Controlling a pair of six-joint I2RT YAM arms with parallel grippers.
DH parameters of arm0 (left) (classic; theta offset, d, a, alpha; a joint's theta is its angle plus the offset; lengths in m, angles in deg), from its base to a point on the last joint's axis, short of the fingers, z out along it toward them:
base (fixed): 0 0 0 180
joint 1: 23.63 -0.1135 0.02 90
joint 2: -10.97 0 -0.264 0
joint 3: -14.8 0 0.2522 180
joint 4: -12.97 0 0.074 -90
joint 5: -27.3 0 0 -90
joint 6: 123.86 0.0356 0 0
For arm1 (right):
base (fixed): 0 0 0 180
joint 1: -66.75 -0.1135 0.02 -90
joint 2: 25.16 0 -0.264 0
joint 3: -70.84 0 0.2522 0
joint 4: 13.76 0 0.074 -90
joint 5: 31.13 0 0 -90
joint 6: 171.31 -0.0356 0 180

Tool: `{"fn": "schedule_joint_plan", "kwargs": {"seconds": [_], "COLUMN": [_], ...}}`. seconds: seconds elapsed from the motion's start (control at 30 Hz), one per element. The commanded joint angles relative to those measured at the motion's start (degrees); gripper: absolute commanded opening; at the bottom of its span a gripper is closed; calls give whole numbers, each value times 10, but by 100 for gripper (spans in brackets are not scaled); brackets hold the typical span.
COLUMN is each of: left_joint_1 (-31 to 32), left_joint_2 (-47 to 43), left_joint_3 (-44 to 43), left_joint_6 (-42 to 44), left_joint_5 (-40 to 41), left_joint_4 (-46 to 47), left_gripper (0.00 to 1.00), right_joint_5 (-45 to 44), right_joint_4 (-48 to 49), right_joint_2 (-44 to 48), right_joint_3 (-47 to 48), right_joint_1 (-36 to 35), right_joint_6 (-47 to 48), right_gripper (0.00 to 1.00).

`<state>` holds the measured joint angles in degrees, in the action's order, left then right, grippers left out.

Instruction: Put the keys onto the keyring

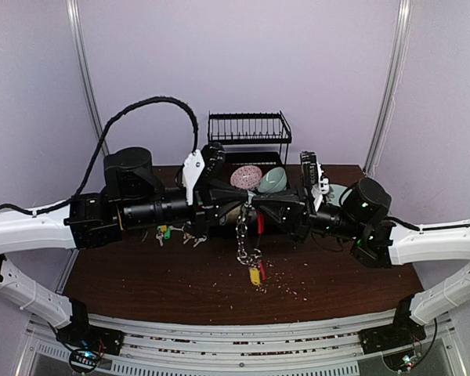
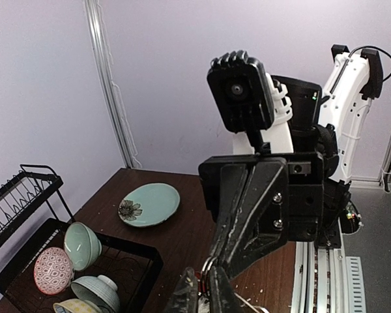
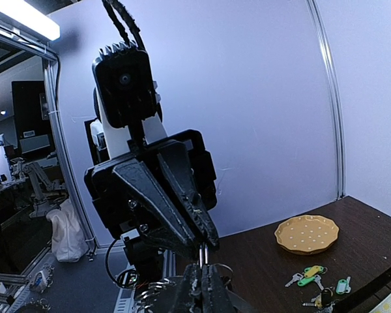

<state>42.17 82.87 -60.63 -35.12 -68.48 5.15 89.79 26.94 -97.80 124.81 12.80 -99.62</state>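
**Two grippers, one ring held off the table**

We see both arms reaching inward until their tips meet over the middle of the table. The left gripper has its fingers pinched to a point, and the right gripper has its fingers pressed together. A thin wire runs straight from one pair to the other. We take that wire for part of the keyring, which hangs below the meeting point as a chain of small rings. Its red sleeve sits near the top and a yellow tag dangles at the bottom.

We judge that holding from both sides steadies the ring in the air, so one hand could work it open while the other braces it. The loose keys, with green, yellow and teal tags, lie on the table under the left arm, well apart from the ring and not yet threaded.

The surface is dark brown wood, scattered with pale specks near the hanging chain. At its far edge a black wire dish rack holds bowls. A teal plate lies on one side and a yellow plate on the other. Plain lilac walls close the space in.
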Motion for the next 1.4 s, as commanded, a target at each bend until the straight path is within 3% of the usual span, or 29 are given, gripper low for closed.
{"fn": "schedule_joint_plan", "kwargs": {"seconds": [0.0, 0.2, 0.3, 0.53, 0.6, 0.7, 0.8, 0.93, 1.1, 1.2, 1.37], "left_joint_1": [-2, -2, -2, -2, -2, -2, -2, 0, 6, 7, 8], "left_joint_2": [5, 8, 9, 1, -2, -4, -3, 7, 13, 13, 15], "left_joint_3": [-18, -20, -23, -17, -24, -52, -78, -103, -115, -119, -123], "left_joint_6": [-2, 3, 5, 13, 25, 48, 66, 85, 98, 103, 105], "left_joint_5": [-3, -19, -34, -46, -27, 35, 73, 80, 83, 79, 69], "left_joint_4": [7, -2, -7, -12, -41, -120, -193, -252, -262, -262, -262], "left_gripper": [8, 10, 1, 0, 0, 0, 0, 0, 0, 0, 0], "right_joint_5": [8, 7, 7, 3, -8, -21, -13, 34, 100, 128, 160], "right_joint_4": [9, 9, 7, -16, -64, -143, -213, -301, -410, -438, -464], "right_joint_2": [7, 9, 9, 14, 22, 40, 59, 56, 0, -27, -49], "right_joint_3": [21, 22, 22, 25, 29, 39, 52, 98, 184, 215, 241], "right_joint_1": [1, 2, 1, 1, 4, 12, 23, 35, 38, 44, 46], "right_joint_6": [10, 13, 13, 25, 45, 92, 133, 185, 249, 266, 298], "right_gripper": [0, 0, 0, 0, 1, 20, 29, 28, 31, 36, 37]}}
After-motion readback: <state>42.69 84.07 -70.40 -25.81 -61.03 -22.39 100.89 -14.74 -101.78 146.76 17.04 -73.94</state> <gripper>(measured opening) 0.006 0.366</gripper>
